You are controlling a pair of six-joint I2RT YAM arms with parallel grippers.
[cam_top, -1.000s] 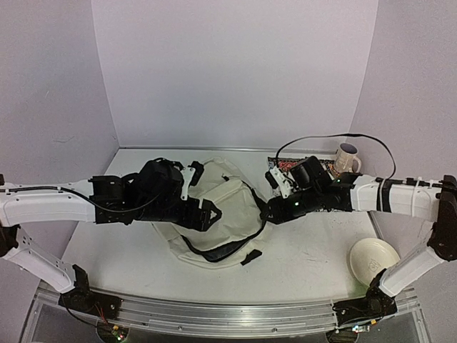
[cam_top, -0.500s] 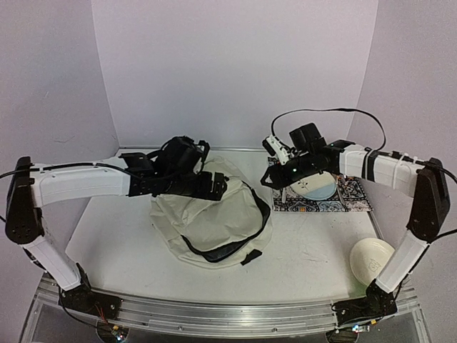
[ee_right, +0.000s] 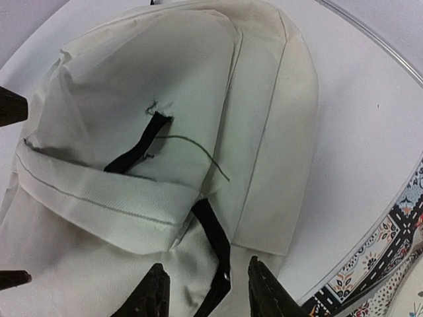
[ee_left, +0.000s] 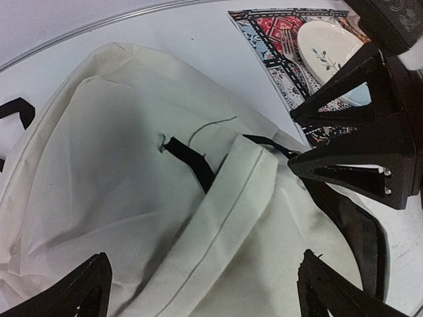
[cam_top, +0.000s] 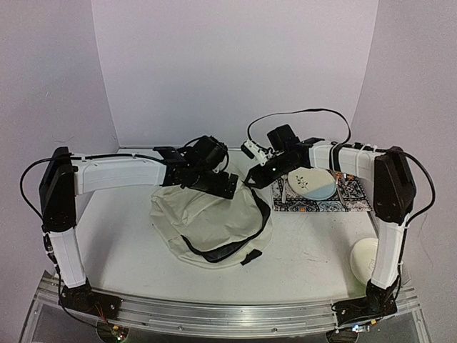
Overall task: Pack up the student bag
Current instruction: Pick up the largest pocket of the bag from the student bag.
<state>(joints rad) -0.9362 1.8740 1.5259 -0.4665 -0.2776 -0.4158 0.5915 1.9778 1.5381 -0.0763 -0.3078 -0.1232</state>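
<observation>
Student bag (cam_top: 207, 225) lies slumped mid-tabletop (cam_top: 107, 239). Over its far end my left end effector (ee_left: 201, 264) hangs wide open. My right end effector (ee_right: 206, 267) is narrower, straddling a black strap (ee_right: 215, 231). They're nose-to-nose, so I'd worry about them bumping if both dive in.

The bag (cam_top: 207, 218) is soft cream cloth, matt and wrinkled, with thin stitched lines. Its straps (ee_left: 190, 160) are black woven tape, and one has a loose thread at its end. The plate (cam_top: 314, 184) on the far right looks smooth and shiny, like china. The mat (cam_top: 355, 194) under it is flat and matt. The table (cam_top: 114, 243) is white, smooth and dull. The near rail (cam_top: 214, 316) is shiny metal. The left arm (cam_top: 118, 175) has smooth white plastic covers.
</observation>
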